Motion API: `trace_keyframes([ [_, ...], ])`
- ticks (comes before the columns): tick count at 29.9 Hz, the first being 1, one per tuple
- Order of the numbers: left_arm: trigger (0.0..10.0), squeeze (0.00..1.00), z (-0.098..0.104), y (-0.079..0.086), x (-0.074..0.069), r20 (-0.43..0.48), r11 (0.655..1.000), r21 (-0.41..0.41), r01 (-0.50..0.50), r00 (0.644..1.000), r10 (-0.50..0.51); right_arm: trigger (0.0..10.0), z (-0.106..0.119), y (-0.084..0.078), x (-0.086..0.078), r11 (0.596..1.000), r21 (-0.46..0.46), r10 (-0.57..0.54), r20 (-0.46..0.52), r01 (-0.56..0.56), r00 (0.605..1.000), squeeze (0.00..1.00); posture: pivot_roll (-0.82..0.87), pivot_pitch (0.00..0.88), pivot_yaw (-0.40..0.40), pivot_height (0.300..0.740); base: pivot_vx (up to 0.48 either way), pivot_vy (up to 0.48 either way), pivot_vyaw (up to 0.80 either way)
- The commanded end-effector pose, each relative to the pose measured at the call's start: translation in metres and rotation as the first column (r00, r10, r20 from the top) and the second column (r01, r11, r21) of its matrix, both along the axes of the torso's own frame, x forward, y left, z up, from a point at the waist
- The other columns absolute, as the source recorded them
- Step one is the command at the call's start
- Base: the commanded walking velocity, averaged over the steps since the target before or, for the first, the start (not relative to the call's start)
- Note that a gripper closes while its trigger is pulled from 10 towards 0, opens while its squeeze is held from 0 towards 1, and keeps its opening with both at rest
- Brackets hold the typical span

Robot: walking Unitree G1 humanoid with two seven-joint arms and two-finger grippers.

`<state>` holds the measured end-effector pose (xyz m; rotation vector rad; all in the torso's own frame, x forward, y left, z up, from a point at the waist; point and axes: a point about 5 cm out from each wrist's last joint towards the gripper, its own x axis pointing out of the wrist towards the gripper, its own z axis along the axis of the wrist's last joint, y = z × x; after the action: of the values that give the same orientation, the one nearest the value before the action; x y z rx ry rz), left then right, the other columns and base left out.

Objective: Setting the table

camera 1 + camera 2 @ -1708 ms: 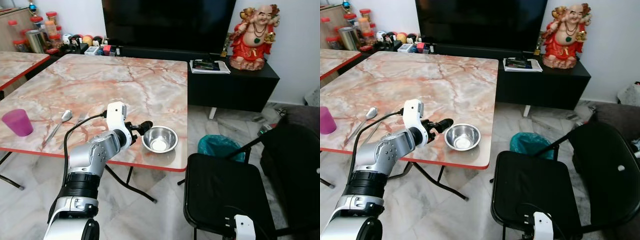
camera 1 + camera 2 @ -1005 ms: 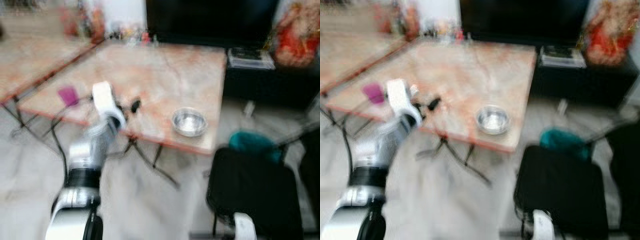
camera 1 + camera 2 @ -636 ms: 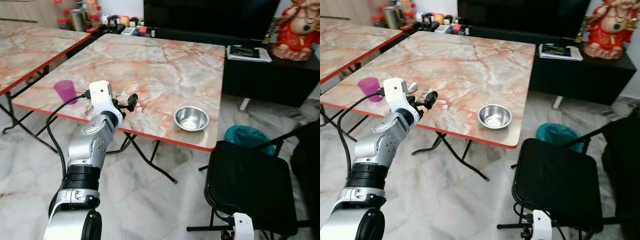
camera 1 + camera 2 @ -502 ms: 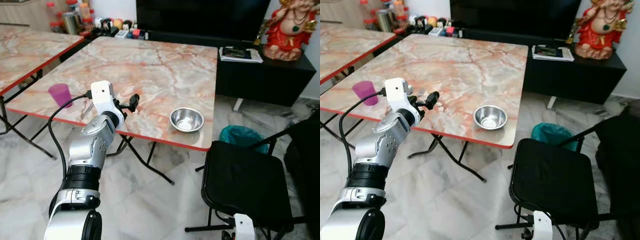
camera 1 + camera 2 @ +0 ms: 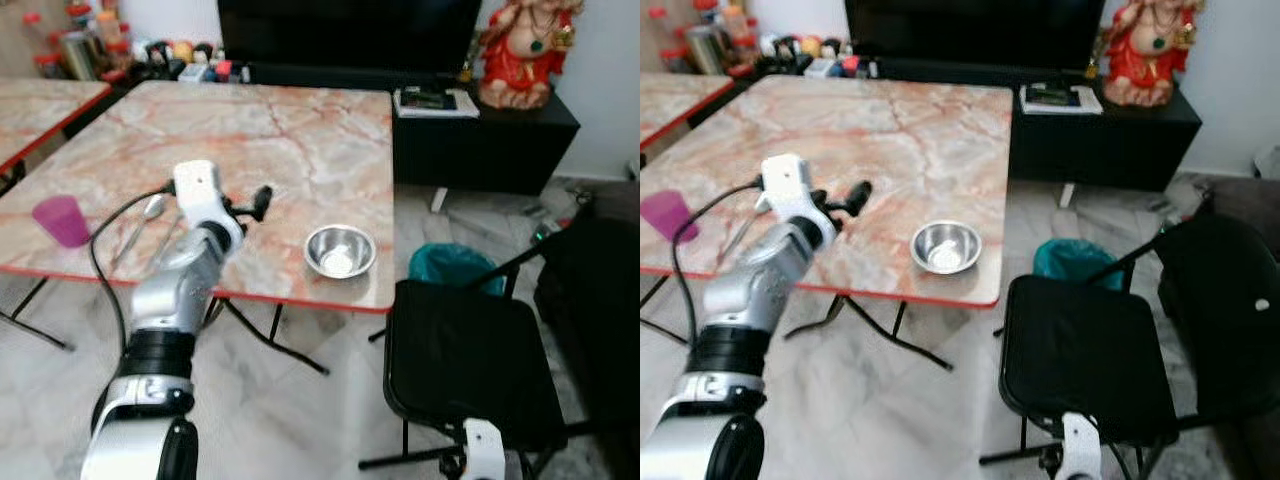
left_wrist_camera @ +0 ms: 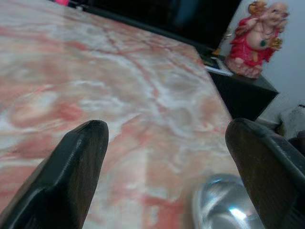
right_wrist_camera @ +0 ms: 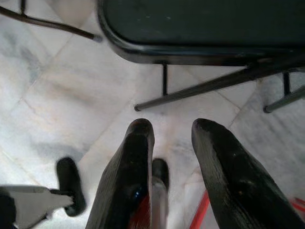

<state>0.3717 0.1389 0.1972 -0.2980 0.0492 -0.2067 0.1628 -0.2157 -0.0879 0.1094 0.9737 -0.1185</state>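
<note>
One steel bowl (image 5: 340, 250) sits near the marble table's (image 5: 300, 150) front right corner, to the right of the left end effector (image 5: 262, 196), apart from it. That end effector hovers above the table, fingers spread wide, empty. Right end effector (image 7: 167, 157) hangs well above the floor, fingers narrowly parted.

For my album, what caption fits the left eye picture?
Left pincer hovers open over the marble table, beside a steel bowl, spoon and purple cup.

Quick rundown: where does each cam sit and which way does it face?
Left eye, right eye: head stereo, looking down at marble table, steel bowl, black chair; left arm raised.
Left wrist: along open left gripper over tabletop; shares bowl and red statue with head views.
Right wrist: right gripper pointing at floor, beside the chair.
</note>
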Motion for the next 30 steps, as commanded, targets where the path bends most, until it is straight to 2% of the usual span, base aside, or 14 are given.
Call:
trace_keyframes([
  [1, 10.0, 0.00, 0.005, -0.002, 0.000, 0.020, 1.000, 0.013, 0.015, 1.000, -0.015, 10.0, 0.000, 0.000, 0.000, 1.000, 0.005, -0.015, 0.001, 0.015, 1.000, 0.00, 0.01, 0.000, -0.010, 0.740, 0.262, 0.000, -0.50],
  [6, 10.0, 0.00, 0.005, -0.004, 0.000, 0.022, 0.999, 0.015, 0.035, 0.999, -0.035, 10.0, 0.000, 0.000, 0.000, 1.000, 0.004, -0.011, 0.002, 0.011, 1.000, 0.00, 0.00, 0.000, -0.009, 0.740, 0.262, 0.000, -0.32],
  [12, 10.0, 0.00, 0.004, -0.010, -0.003, 0.018, 0.996, 0.021, 0.088, 0.996, -0.089, 10.0, 0.000, -0.001, 0.001, 1.000, -0.001, -0.003, 0.000, 0.003, 1.000, 0.00, 0.01, 0.000, -0.011, 0.740, 0.000, 0.000, 0.00],
  [21, 10.0, 0.00, 0.003, -0.010, -0.004, 0.016, 0.995, 0.027, 0.096, 0.995, -0.097, 10.0, 0.000, 0.000, 0.000, 1.000, 0.004, -0.005, -0.004, 0.005, 1.000, 0.00, 0.01, 0.000, -0.011, 0.740, 0.276, 0.000, -0.61],
  [30, 10.0, 0.00, 0.002, -0.012, -0.006, 0.016, 0.993, 0.026, 0.118, 0.993, -0.118, 10.0, 0.000, 0.000, 0.001, 1.000, -0.001, -0.008, 0.000, 0.008, 1.000, 0.00, 0.01, 0.000, -0.010, 0.740, 0.275, 0.000, -0.24],
])
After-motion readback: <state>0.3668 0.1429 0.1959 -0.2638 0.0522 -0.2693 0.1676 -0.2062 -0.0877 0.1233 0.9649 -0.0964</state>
